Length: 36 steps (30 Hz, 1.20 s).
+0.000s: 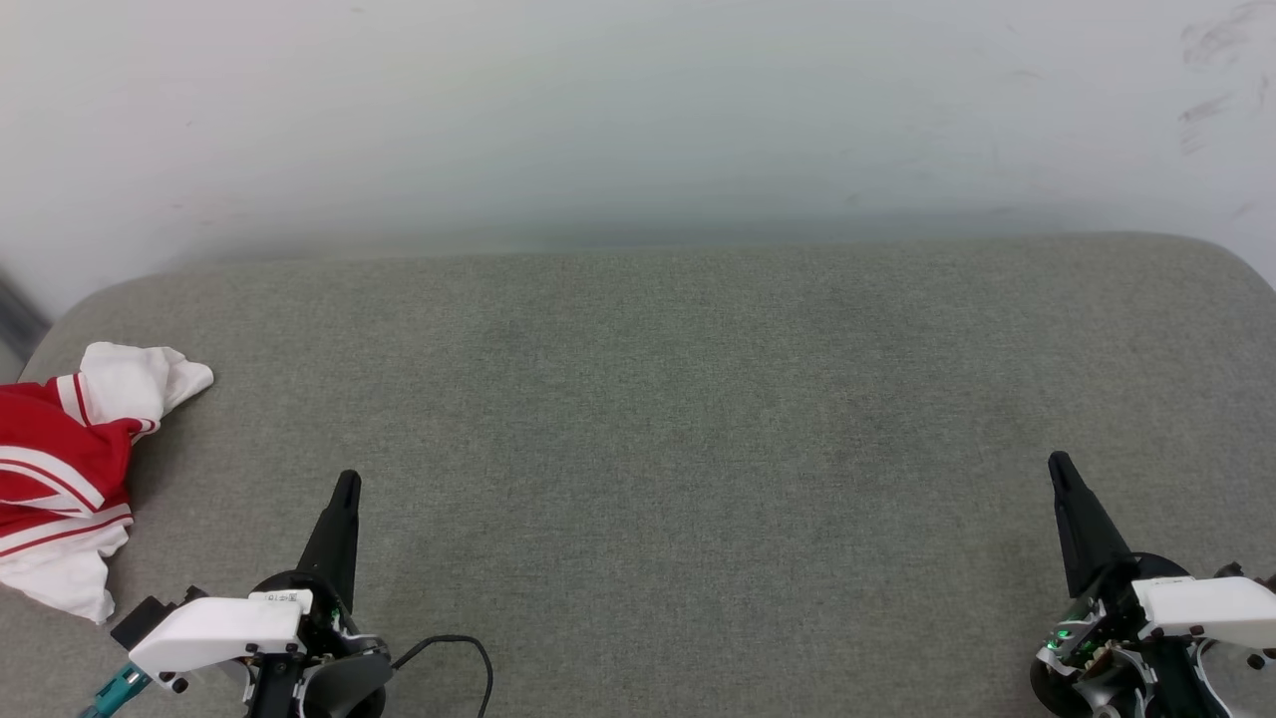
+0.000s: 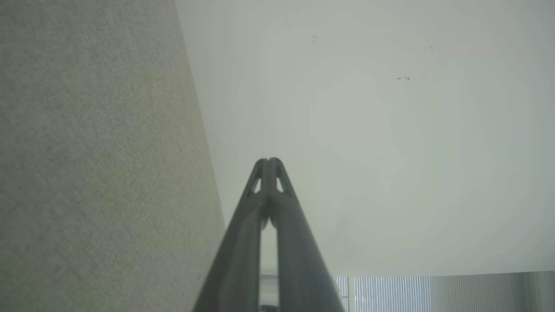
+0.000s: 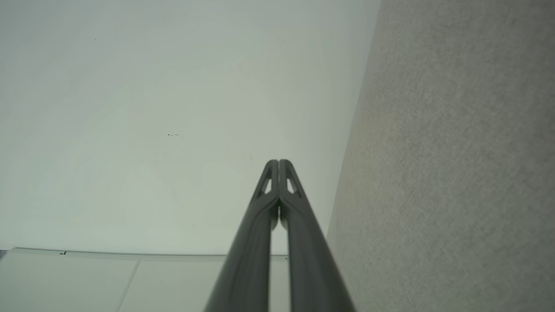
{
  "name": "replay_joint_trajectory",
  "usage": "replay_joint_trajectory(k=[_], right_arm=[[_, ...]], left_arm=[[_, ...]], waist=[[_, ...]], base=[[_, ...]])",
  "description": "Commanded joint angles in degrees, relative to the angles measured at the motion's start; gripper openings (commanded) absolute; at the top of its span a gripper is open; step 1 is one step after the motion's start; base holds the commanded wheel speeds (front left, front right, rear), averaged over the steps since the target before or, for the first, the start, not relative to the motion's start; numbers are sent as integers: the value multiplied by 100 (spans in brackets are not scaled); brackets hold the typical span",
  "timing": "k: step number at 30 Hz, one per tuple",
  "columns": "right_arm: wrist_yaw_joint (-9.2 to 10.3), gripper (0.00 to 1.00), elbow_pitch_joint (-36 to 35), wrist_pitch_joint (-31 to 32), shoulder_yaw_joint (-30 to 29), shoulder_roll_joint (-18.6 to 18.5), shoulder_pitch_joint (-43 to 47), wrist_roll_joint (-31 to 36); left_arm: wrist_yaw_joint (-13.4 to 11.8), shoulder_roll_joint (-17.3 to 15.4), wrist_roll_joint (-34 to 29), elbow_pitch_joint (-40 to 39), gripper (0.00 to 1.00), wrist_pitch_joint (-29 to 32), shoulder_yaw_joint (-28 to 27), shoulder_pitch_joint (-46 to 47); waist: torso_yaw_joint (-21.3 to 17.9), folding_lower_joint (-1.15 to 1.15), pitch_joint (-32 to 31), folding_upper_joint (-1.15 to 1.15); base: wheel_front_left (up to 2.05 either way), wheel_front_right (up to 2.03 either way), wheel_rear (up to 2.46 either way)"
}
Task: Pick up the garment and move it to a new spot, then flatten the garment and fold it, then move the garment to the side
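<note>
Head view: garment (image 1: 62, 477), seemingly crumpled, lies on grey fabric surface (image 1: 698, 449).

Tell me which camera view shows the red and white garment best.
The head view: the garment lies crumpled at its left edge on the grey cushion, partly cut off by the frame. The left wrist view looks along the shut left gripper at cushion and pale wall; the right wrist view does likewise past the right gripper.

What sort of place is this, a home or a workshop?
Probably a plain indoor room, perhaps a test space: a grey fabric cushion against a bare pale wall, a crumpled red-and-white garment at its left edge, and what look like window blinds.
</note>
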<state>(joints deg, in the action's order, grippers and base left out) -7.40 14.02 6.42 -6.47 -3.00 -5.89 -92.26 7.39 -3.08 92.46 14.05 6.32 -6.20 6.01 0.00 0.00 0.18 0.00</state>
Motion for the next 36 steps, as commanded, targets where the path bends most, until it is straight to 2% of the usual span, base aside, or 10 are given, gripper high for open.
replay_joint_trajectory(k=[1,18,19,29,36], right_arm=[[-16,0,3,15,-6,20,-64,20],[-16,0,4,17,-7,21,-64,23],[-1,100,0,1,-2,1,0,0],[0,100,45,-204,-37,8,220,180],[-1,100,-183,-396,-148,7,268,905]], left_arm=[[19,6,-18,5,0,17,-24,39],[19,10,-25,5,0,20,-31,39],[0,4,-2,0,100,6,-5,1],[-5,23,-111,-8,100,-196,79,-151],[-35,22,-882,-153,100,-388,16,-135]], waist=[[0,0,0,0],[0,0,0,0],[0,0,0,0],[-2,0,4,0],[-6,0,12,0]], base=[[0,0,0],[0,0,0],[0,0,0],[0,0,0],[0,0,0]])
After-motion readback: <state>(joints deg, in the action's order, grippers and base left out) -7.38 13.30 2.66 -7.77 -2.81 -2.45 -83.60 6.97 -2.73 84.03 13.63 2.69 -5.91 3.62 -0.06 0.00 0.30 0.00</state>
